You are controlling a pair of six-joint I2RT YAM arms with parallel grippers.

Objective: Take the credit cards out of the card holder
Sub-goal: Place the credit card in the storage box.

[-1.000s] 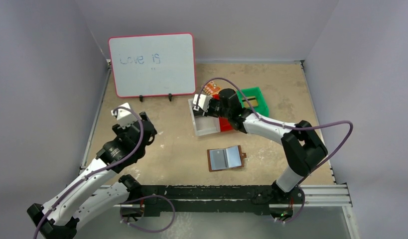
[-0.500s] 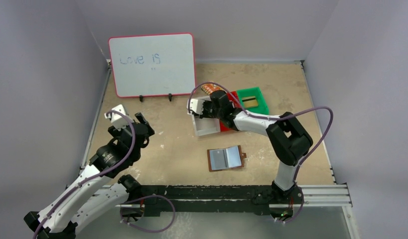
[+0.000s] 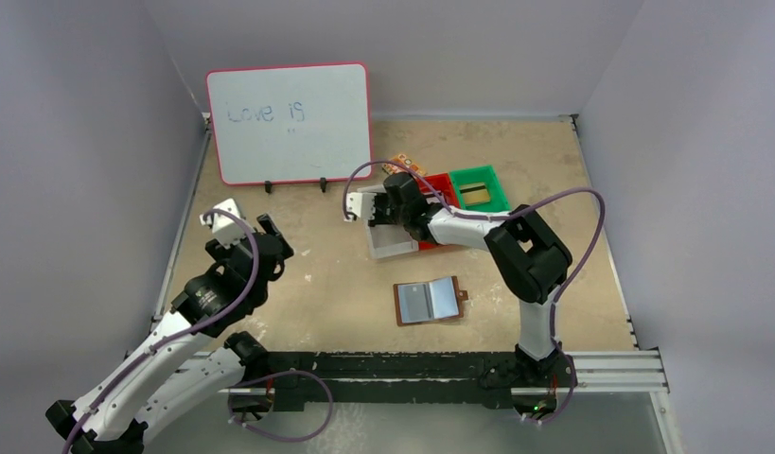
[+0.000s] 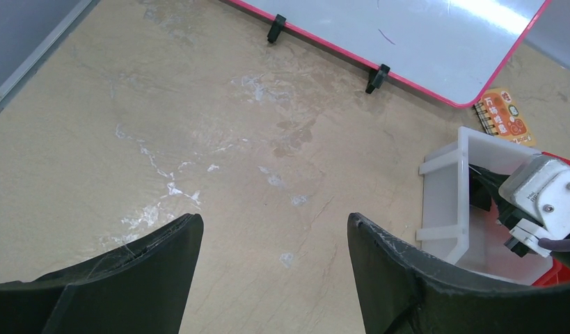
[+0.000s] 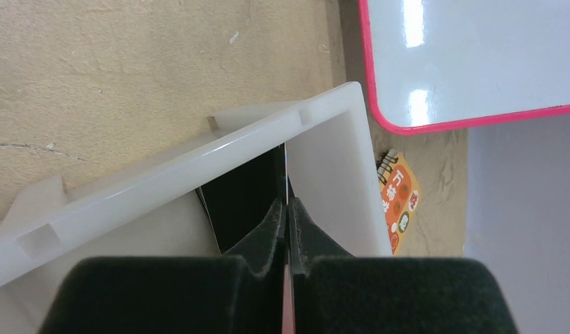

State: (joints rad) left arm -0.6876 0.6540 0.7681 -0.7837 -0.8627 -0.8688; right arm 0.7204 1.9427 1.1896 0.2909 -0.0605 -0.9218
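The brown card holder (image 3: 427, 301) lies open on the table near the front centre, its pale pockets facing up. My right gripper (image 3: 376, 210) is over the white bin (image 3: 391, 243). In the right wrist view it (image 5: 287, 207) is shut on a thin credit card (image 5: 287, 174) seen edge-on, inside the bin (image 5: 198, 163). A dark card (image 5: 243, 195) stands just left of the fingers in the bin. Another card (image 3: 474, 192) lies in the green bin (image 3: 482, 176). My left gripper (image 3: 270, 235) is open and empty over bare table at the left (image 4: 275, 233).
A red bin (image 3: 440, 182) stands between the white and green bins. An orange patterned spiral notebook lies behind them, also in the right wrist view (image 5: 397, 202). A pink-framed whiteboard (image 3: 289, 123) stands at the back left. Grey walls surround the table.
My right gripper has moved down over the left part of the white bin. My left arm pulled back slightly, then stayed still.
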